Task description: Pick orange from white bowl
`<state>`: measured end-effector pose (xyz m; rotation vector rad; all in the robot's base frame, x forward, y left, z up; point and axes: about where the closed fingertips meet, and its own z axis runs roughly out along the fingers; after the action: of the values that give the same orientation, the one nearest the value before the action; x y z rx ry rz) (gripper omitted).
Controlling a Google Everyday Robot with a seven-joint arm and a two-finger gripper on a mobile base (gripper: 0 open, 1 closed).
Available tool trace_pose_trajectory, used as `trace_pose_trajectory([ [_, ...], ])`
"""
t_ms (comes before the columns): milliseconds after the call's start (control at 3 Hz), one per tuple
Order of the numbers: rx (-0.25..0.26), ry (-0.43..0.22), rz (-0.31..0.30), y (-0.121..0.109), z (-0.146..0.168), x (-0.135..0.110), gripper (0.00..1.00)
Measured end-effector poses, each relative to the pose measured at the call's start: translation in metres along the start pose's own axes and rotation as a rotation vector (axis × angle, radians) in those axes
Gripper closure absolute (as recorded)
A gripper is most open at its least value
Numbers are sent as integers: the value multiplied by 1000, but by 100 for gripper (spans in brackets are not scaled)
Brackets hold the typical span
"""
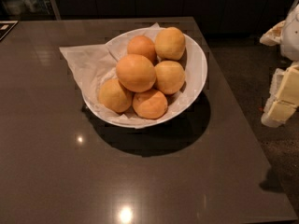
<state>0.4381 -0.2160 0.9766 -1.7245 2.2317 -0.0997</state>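
The orange (pixel 135 73) sits on top of the smaller ones in the white bowl (pixel 199 73), on the dark surface (pixel 51 167). The tool (pixel 283 99) hangs off the right edge, well apart, holding nothing; it is fully open.

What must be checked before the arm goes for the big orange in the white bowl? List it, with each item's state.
1. Orange on top of the pile, nothing over it: ok.
2. White bowl resting on the table, close to its back right corner: ok.
3. Pincer above the orange: not ok; it is at the right edge of the view, past the table's side, apart from the bowl.
4. Room around the orange: not ok; smaller oranges touch it.
5. Paper liner off the orange: ok; it spills over the left rim.
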Motion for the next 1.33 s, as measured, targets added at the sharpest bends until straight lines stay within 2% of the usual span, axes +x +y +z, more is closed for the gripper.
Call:
trace_pose_trajectory([
  [333,15,7,-2,3,-5,-12,0],
  [667,6,38,-12,6,-9,-49,0],
  [1000,3,52,-48,6,-6,-91,0],
  [1333,22,37,-52,4,-9,-97,0],
])
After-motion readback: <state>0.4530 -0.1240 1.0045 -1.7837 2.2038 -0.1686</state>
